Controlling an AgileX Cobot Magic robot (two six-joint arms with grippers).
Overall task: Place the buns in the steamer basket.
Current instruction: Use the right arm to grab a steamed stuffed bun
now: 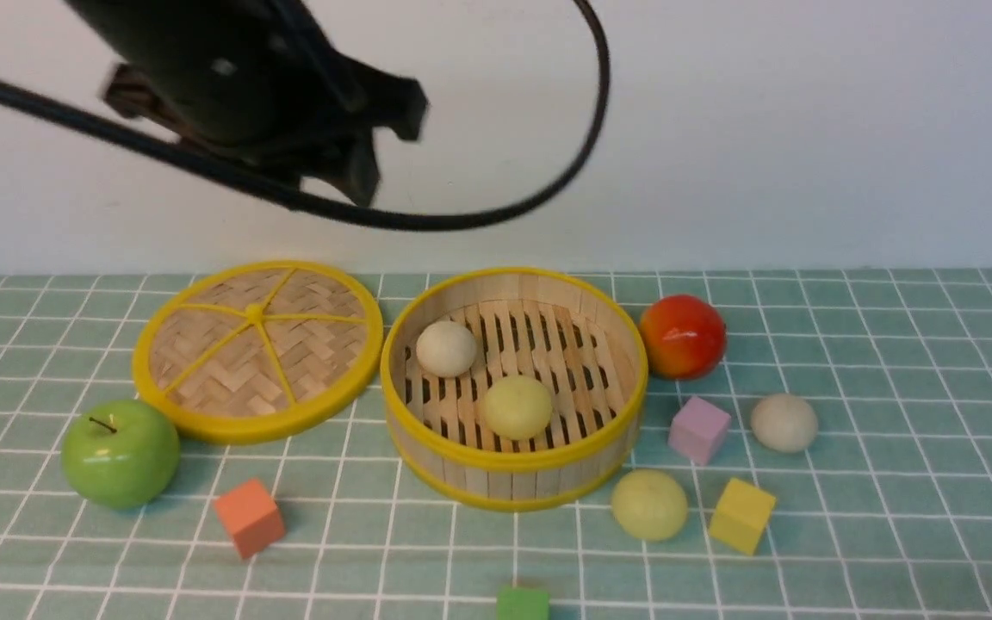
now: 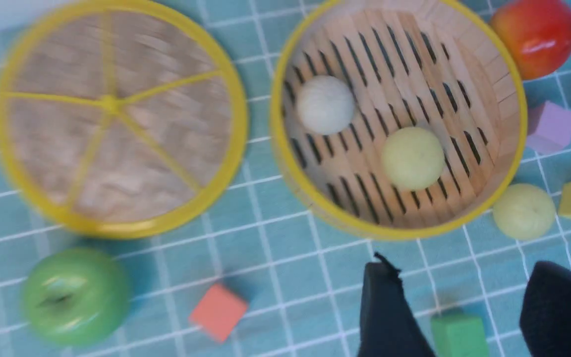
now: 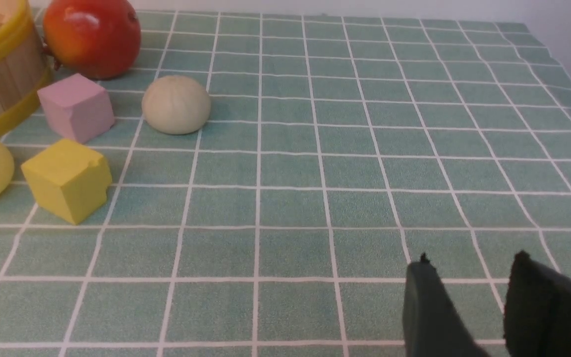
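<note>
— Where were the buns found?

— Two were seen on the slatted floor of the steamer basket (image 1: pixel 513 461): an off-white bun (image 1: pixel 446 348) and a yellow-green bun (image 1: pixel 517 406), near each other but apart. Two more were seen on the worktop (image 1: pixel 892 534). A second yellow-green bun (image 1: pixel 649 505) was lying just beside the basket's outer wall, next to a yellow cube (image 1: pixel 741 515). A second off-white bun (image 1: pixel 784 422) was placed near a pink cube (image 1: pixel 698 429).

— And how were the fingers held?

— The left fingers (image 2: pixel 389 307) were spread wide and raised high above the worktop, with nothing gripped. The basket and its two buns were well apart from them. The right fingers (image 3: pixel 429 307) were parted as well and nothing was held. The second off-white bun was seen well apart from them, across the worktop.
</note>
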